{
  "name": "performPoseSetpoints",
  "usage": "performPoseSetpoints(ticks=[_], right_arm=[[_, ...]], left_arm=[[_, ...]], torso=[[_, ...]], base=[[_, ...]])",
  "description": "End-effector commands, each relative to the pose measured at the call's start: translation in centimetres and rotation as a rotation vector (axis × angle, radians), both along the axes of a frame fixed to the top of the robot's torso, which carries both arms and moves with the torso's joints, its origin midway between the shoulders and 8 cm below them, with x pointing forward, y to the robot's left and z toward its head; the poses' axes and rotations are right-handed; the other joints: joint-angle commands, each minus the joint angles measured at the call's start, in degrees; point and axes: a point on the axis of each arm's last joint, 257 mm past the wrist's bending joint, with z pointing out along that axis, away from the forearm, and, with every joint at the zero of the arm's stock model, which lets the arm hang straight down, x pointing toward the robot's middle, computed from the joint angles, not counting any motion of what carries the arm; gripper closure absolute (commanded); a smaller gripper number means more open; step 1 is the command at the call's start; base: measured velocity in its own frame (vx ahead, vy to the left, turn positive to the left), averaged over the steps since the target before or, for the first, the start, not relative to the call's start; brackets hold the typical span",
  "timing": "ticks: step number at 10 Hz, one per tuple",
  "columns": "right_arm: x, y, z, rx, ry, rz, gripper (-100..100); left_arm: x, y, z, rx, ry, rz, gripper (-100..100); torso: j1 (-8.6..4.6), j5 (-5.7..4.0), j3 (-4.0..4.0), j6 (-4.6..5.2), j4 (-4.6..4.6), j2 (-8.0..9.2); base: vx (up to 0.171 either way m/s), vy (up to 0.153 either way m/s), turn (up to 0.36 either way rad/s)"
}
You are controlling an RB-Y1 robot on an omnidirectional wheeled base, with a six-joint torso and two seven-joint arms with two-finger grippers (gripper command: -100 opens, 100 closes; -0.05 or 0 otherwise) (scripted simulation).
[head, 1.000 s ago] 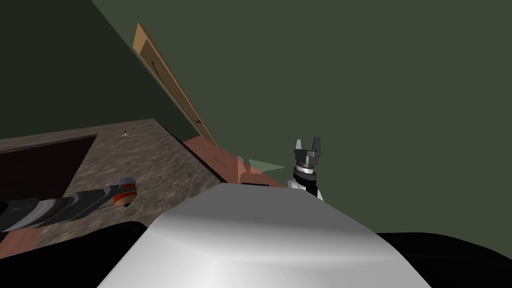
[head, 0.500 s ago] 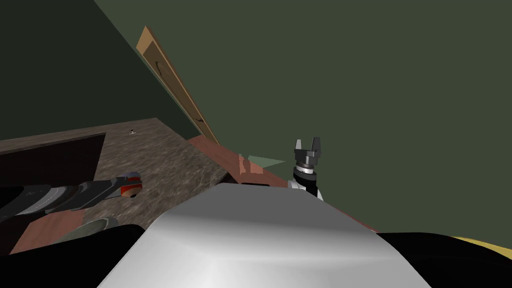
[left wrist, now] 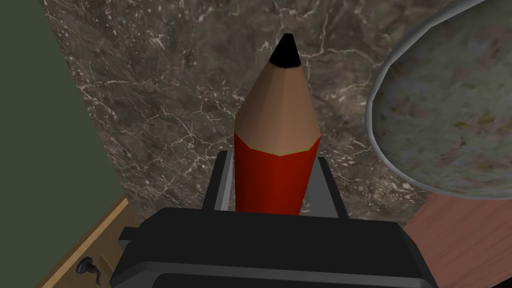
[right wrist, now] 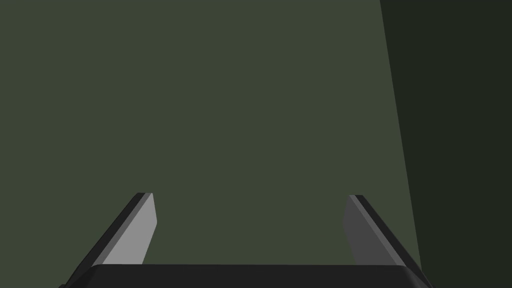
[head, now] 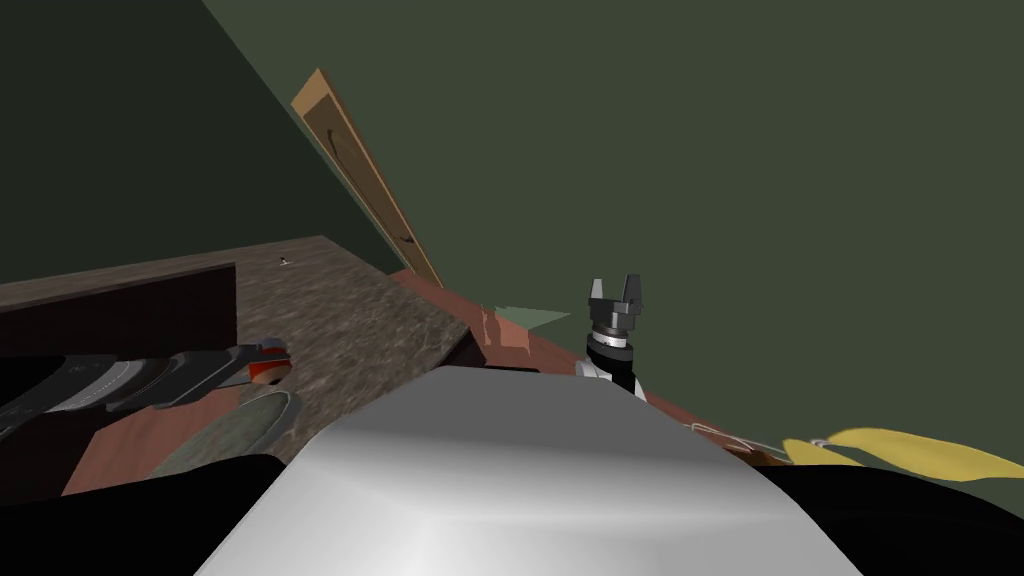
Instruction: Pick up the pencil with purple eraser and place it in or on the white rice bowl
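Left gripper (left wrist: 276, 175) clamps red pencil (left wrist: 277, 135), black tip poking past the fingers over marble counter (left wrist: 165, 100); grey bowl (left wrist: 440, 115) near. Right gripper (right wrist: 250, 196) spread wide.

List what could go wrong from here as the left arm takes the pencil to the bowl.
1. The left gripper clamps the red pencil on a short stretch near its sharpened end; it might swivel or slip in transit.
2. The pencil's tip points sideways over the marbled counter; lowering carelessly could knock it.
3. The grey speckled bowl sits close beside the gripper; a sideways swing may knock its rim.
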Motion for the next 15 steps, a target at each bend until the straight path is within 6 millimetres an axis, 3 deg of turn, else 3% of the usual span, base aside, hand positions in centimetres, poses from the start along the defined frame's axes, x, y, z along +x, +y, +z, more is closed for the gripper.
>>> performPoseSetpoints(ticks=[1, 8, 9, 13, 14, 15], right_arm=[[0.0, 0.0, 0.0, 0.0, 0.0, 0.0, 0], [0.0, 0.0, 0.0, 0.0, 0.0, 0.0, 0], [0.0, 0.0, 0.0, 0.0, 0.0, 0.0, 0], [0.0, 0.0, 0.0, 0.0, 0.0, 0.0, 0], [0.0, 0.0, 0.0, 0.0, 0.0, 0.0, 0], [0.0, 0.0, 0.0, 0.0, 0.0, 0.0, 0]], left_arm=[[0.4, -0.3, 0.3, -0.016, 0.002, 0.008, 100], [1.8, -1.1, 1.6, -0.075, 0.015, 0.041, 100], [1.8, -1.1, 1.6, -0.077, 0.017, 0.043, -100], [1.6, -1.0, 1.6, -0.077, 0.019, 0.045, -100], [1.6, -1.0, 1.6, -0.077, 0.019, 0.045, 0], [1.4, -0.8, 2.4, -0.08, 0.019, 0.051, -100]], torso=[[0.0, 0.0, 0.0, 0.0, 0.0, 0.0], [-0.11, -0.09, 0.1, -0.06, 0.04, 0.18], [-0.3, -0.13, -0.05, -0.02, 0.0, -0.13], [-0.57, -0.25, -0.38, 0.1, -0.14, -0.67], [-0.6, -0.26, -0.41, 0.11, -0.15, -0.71], [-0.61, -0.27, -0.42, 0.11, -0.15, -0.73]], base=[[-0.134, 0.046, 0.0], [-0.187, 0.093, -0.016], [-0.017, 0.008, 0.007], [-0.003, 0.001, 0.003], [0.0, 0.0, 0.0], [-0.006, 0.005, -0.045]])
